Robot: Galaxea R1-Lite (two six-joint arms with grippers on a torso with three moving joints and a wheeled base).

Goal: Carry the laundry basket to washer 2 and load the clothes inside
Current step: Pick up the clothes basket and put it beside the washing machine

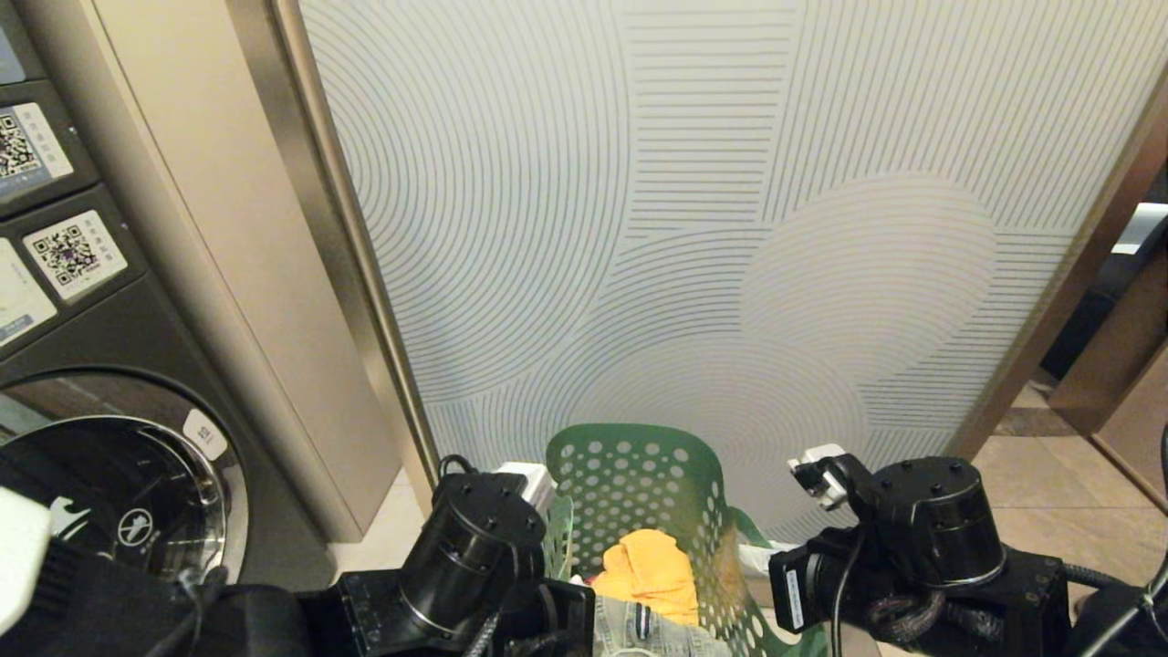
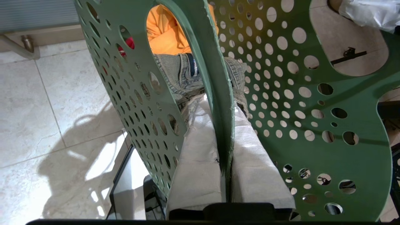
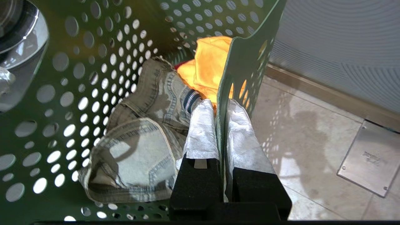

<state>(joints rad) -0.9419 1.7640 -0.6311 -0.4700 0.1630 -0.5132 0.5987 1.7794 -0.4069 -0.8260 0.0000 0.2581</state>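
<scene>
The green perforated laundry basket (image 1: 639,484) holds the clothes (image 3: 150,125) (grey jeans, orange cloth), near the washer (image 1: 137,493).

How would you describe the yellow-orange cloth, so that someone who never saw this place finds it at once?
Start at the pale wall panel with curved lines; below it stands the green perforated laundry basket, gripped by both grippers. Inside lies the yellow-orange cloth, on the wall side of the grey jeans. It is the only bright yellow thing.

Head view: laundry basket (image 1: 639,484) cut off by the lower edge, its near half masked by both arms. Washer (image 1: 109,456) cropped at the left edge; its label numeral lies out of sight. Red cloth (image 2: 129,43) only partly visible beside the orange cloth. Jeans (image 3: 147,131) partly hidden behind the left end effector.
</scene>
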